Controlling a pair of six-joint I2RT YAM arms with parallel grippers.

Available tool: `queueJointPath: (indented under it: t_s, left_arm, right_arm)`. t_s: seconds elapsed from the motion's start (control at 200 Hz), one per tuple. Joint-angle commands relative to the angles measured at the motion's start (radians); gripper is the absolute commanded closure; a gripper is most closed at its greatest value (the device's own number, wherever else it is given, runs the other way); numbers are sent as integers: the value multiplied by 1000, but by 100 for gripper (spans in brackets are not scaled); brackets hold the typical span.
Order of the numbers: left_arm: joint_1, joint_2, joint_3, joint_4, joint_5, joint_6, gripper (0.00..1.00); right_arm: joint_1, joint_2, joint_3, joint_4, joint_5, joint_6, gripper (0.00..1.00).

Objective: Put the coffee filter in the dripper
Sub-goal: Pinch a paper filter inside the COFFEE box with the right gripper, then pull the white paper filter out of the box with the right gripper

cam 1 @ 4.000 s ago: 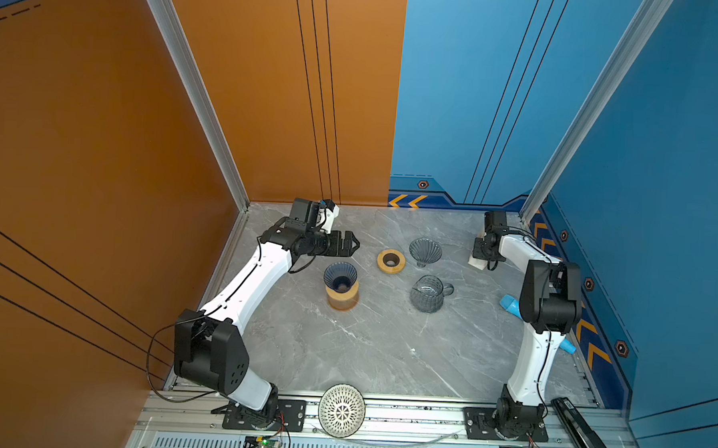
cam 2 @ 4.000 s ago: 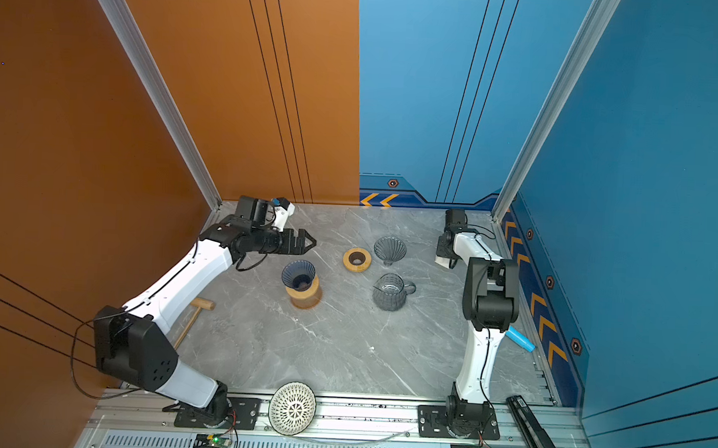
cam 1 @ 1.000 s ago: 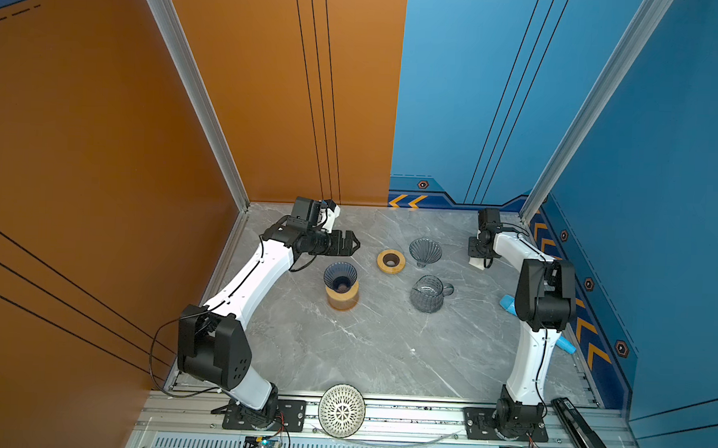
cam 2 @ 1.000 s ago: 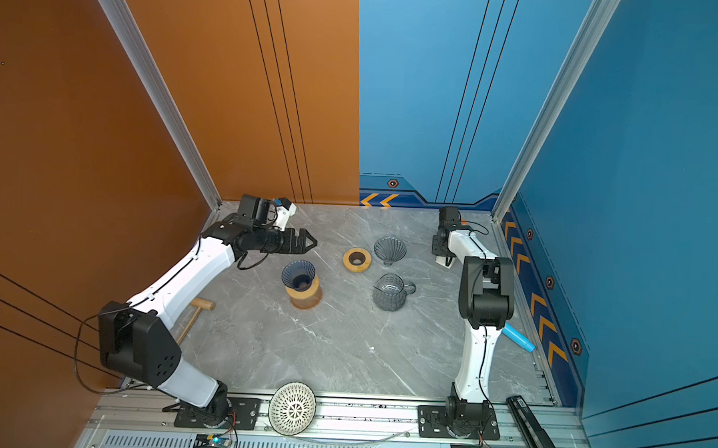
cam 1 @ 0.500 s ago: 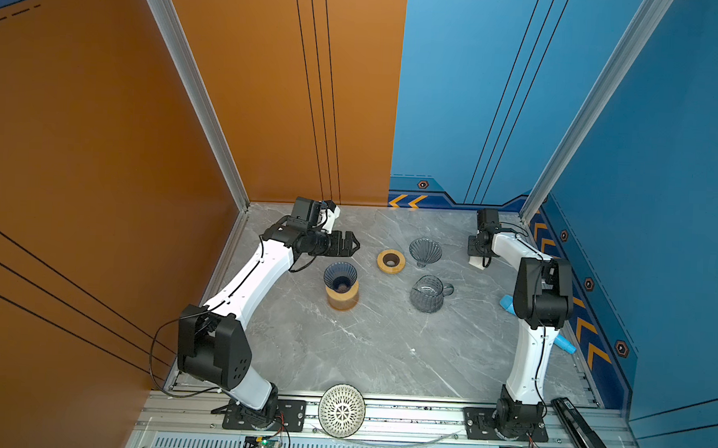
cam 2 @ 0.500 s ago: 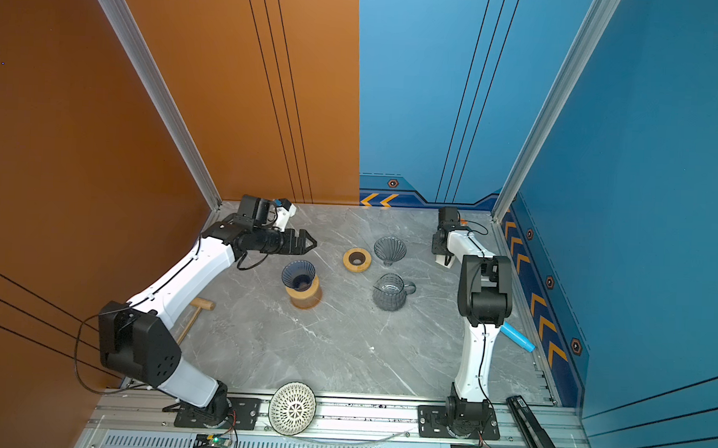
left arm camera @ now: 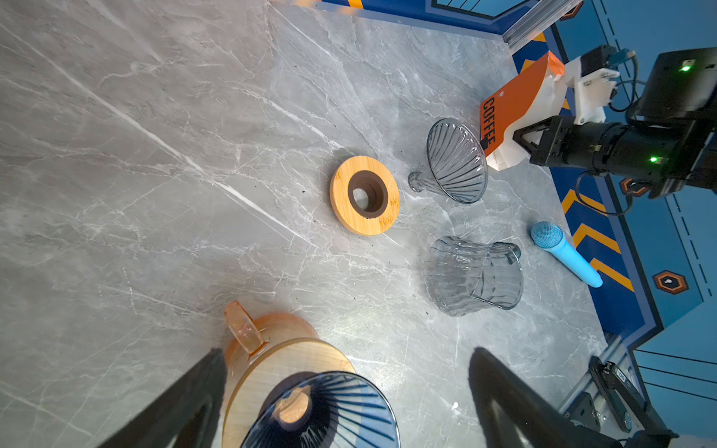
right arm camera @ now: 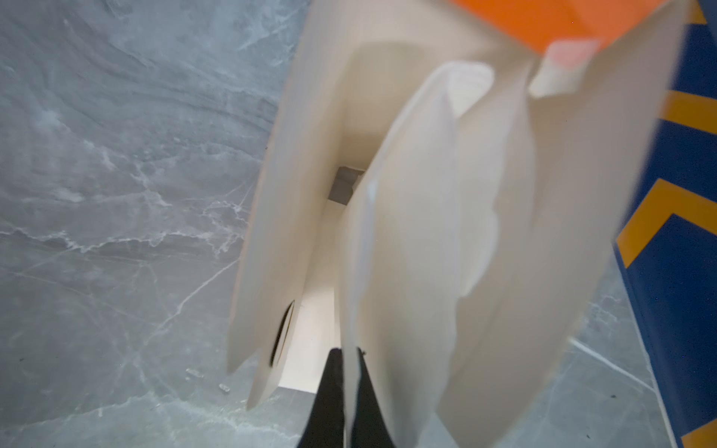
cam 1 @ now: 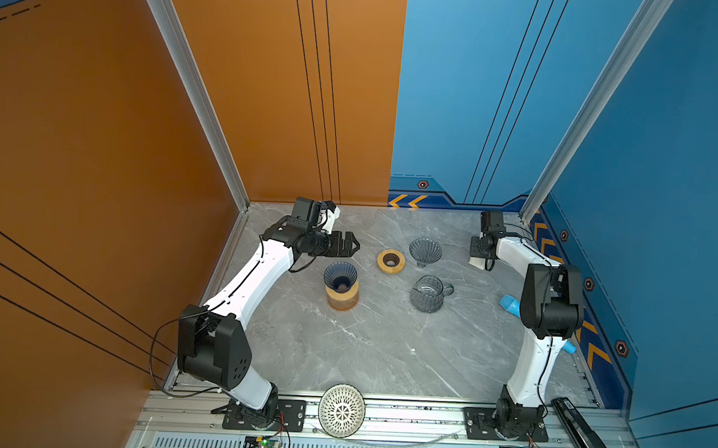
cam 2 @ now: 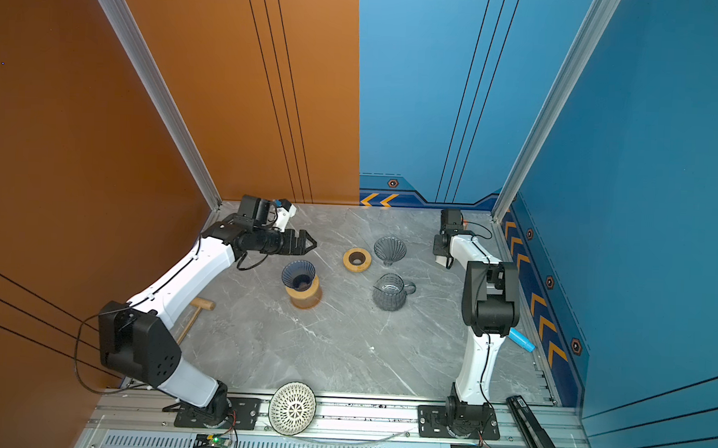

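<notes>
In both top views our left gripper [cam 1: 355, 245] hangs wide open and empty just beyond the blue dripper [cam 1: 340, 275], while our right gripper [cam 1: 480, 255] points down at the filter box [cam 1: 475, 262] near the right wall. In the left wrist view the blue dripper sits on an amber carafe [left arm camera: 271, 329] between our spread fingers. In the right wrist view our right jaws pinch tight on the white coffee filter [right arm camera: 411, 252], which sits in the box's open mouth

Bench [cam 1: 385, 351] is carrying amber carafe [cam 1: 342, 300] near left tool [cam 1: 355, 245]; wooden ring [cam 1: 390, 261], clear dripper [cam 1: 425, 251], glass pitcher [cam 1: 429, 294] sitting beyond its tips.
</notes>
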Motion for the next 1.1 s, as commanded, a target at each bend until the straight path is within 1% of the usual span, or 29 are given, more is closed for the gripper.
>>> queueJointPath:
  t_s: [0.0,0.2,0.3,0.741,0.851,0.876,0.956,1.097]
  left_arm:
    - [-5,-15,11,-19,5,0,2]
    - [-10,0,26,-18,6,-1,2]
    - [-12,4,30,-18,8,-1,2]
    - [-13,18,41,-32,6,5,2]
    - [-12,23,44,-32,8,4,2]
    - [-13,23,44,-32,8,4,2]
    - [-15,24,47,-33,8,2,2]
    - [-18,22,50,-32,7,1,2]
  right_arm:
    - [16,-43,-36,-18,-11,32,100]
    - [21,-26,-53,-13,-12,61,100]
    - [24,-14,-50,-13,-15,71,95]
    - [28,42,23,-8,26,58,86]
    - [28,42,38,-8,47,49,86]
    - [29,72,43,-8,51,46,86]
    - [28,83,52,-6,61,39,87]
    - [26,98,59,-7,61,37,88]
